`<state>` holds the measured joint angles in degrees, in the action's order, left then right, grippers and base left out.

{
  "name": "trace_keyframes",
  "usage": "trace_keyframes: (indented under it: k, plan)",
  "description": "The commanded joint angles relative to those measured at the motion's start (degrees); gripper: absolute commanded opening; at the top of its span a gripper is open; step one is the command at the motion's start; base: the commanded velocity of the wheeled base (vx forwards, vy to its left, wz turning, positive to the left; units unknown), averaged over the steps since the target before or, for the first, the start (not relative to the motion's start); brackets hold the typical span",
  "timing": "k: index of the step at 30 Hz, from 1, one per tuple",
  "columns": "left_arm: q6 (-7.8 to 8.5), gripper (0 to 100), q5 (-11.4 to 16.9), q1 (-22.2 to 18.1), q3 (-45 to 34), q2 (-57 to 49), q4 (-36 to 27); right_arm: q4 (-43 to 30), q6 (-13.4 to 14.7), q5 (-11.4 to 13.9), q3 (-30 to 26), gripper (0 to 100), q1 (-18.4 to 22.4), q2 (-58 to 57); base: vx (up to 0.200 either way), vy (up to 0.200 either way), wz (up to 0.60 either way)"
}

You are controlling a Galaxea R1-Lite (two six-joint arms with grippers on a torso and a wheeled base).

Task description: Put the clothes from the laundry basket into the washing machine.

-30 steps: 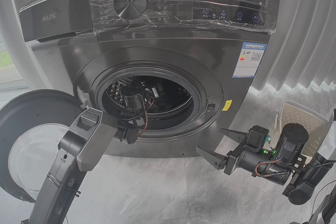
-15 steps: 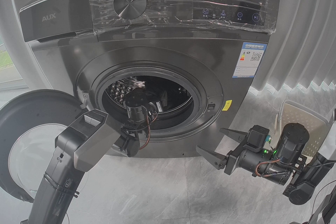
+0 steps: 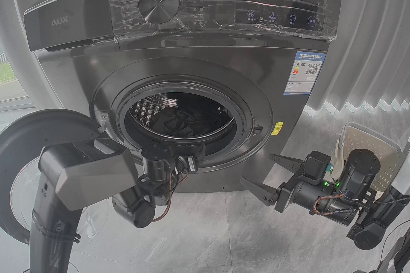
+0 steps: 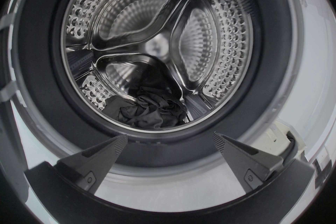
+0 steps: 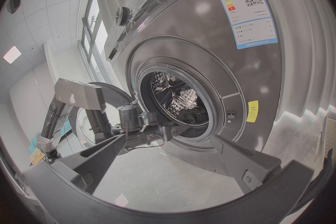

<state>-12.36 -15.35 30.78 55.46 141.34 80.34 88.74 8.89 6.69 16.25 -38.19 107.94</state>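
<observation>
Left gripper (image 4: 168,135) sits just outside the mouth of the washing machine (image 3: 205,52), fingers spread wide and nothing between them. Here's the worry: the left arm is bent low right beside the open door (image 3: 25,133) on the left, so a careless swing could knock the door and send it round toward the opening. Any fresh garment carried in too low could also drag on the dark door seal (image 4: 35,70) and hang half out over the lip. Over on the right, the right gripper (image 3: 256,168) hangs near the floor just in front of the machine's lower front panel, jaws parted and empty, with the cream perforated laundry basket (image 3: 371,146) behind its arm. What the basket holds, I cannot tell. And the clothing? A crumpled dark garment (image 4: 150,112) lies on the bottom of the steel drum (image 4: 157,25), toward the near edge, straight ahead of the left gripper and beyond the seal, apart from both fingertips and well clear of the right gripper.
</observation>
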Motion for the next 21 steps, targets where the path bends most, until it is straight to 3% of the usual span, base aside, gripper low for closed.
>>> trace_keyframes:
  k: [1,7,12,21]
  plan:
    - [-0.56,100,0.67,3.85,-21.97,-18.12,8.43,0.03,-0.01,-0.01,-0.34,100,-1.01,-1.15,0.0,0.0,0.0]
    - [-2.93,100,1.37,7.98,-34.1,-32.79,8.52,0.03,0.08,-0.28,-0.52,100,-1.62,-1.85,0.0,0.0,0.0]
    - [-2.84,100,1.2,9.91,-42.54,-44.13,8.52,0.03,0.08,-0.28,-0.61,100,-1.71,-2.03,0.0,0.0,0.0]
    - [-2.58,100,0.58,8.07,-50.88,-58.02,8.43,-0.05,-0.27,-1.42,-2.1,100,-2.15,-10.46,0.0,0.0,0.0]
